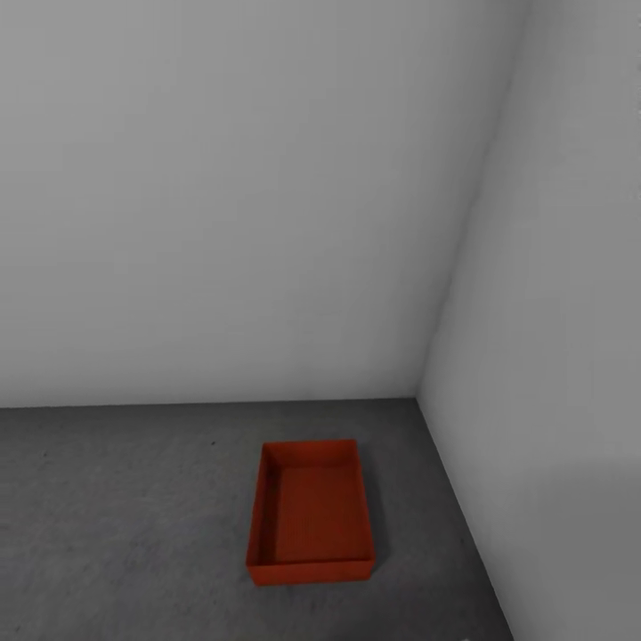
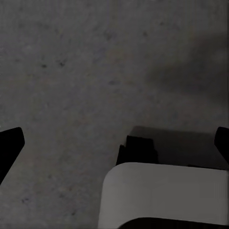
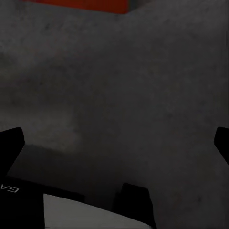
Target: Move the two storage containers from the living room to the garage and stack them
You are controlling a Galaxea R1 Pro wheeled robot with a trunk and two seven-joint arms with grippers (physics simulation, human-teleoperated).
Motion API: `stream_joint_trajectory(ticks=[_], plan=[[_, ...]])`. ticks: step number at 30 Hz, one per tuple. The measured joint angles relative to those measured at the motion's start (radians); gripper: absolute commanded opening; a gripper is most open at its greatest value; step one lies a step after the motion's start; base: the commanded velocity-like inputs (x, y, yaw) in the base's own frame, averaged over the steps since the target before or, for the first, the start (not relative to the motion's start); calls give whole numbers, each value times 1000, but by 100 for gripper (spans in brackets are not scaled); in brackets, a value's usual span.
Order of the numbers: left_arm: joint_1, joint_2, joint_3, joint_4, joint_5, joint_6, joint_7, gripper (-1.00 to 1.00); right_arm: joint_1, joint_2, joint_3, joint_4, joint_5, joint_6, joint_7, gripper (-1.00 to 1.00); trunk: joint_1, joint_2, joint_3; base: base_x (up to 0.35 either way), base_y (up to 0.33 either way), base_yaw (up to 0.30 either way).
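Head view: my head camera looks forward and down from well above into a room corner, where two white walls [image 1: 267, 178] meet the grey concrete floor [image 1: 107, 516]; the open orange-red storage container [image 1: 310, 515] lies on that floor near the corner, seen from above and at some distance. Left wrist view: the camera on my left arm faces straight down at the speckled floor [image 2: 71, 71] from closer range, with my dark fingertips [image 2: 9, 143] at the frame's sides. Right wrist view: likewise downward and near the floor [image 3: 143, 86]; a strip of the container [image 3: 81, 5] at one frame edge is the part shared with the head view.
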Motion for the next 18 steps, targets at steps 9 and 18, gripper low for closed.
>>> stream_joint_trajectory(ticks=[9,18], plan=[[0,0,0,0,0,1,0,100,0,-1,-1,6,0,-2,0,100,-35,63,43,0,0,0],[0,0,0,0,0,1,0,100,0,-1,0,6,0,-14,1,100,-69,126,86,0,0,0]])
